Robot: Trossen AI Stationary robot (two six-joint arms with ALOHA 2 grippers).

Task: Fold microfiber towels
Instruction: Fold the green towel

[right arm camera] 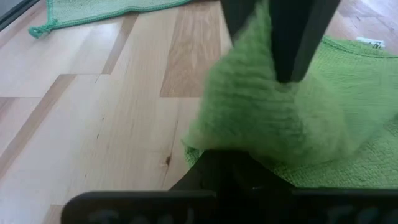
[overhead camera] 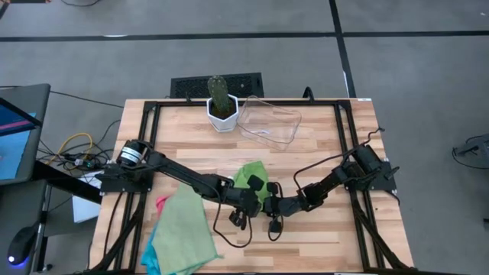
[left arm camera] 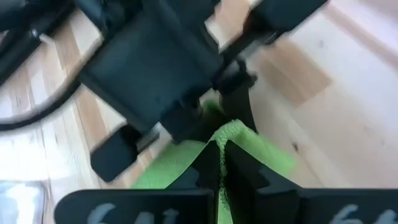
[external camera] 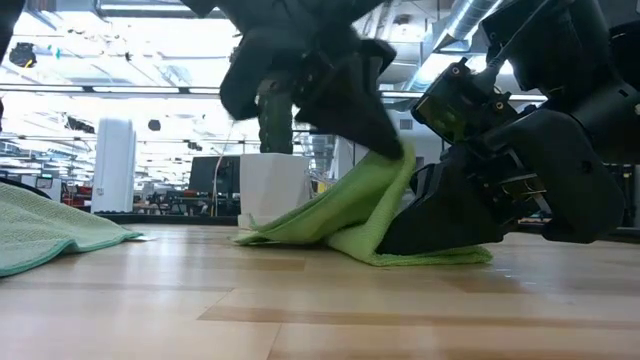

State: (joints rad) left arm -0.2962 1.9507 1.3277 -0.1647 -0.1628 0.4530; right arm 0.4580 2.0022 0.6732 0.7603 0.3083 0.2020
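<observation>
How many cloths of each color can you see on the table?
Light green cloths: 2, one bunched between the two arms, one spread on the pile
Turquoise cloths: 1, an edge under the pile
Pink cloths: 1, a corner peeking out
Total: 4

The pale wood surface (overhead camera: pixel 321 145) carries a bright green towel (overhead camera: pixel 250 174) under the left end effector (overhead camera: pixel 255 192); stacked towels (overhead camera: pixel 183 229) farther left; potted cactus (overhead camera: pixel 221 103) and clear tray (overhead camera: pixel 271 122) beyond.
</observation>
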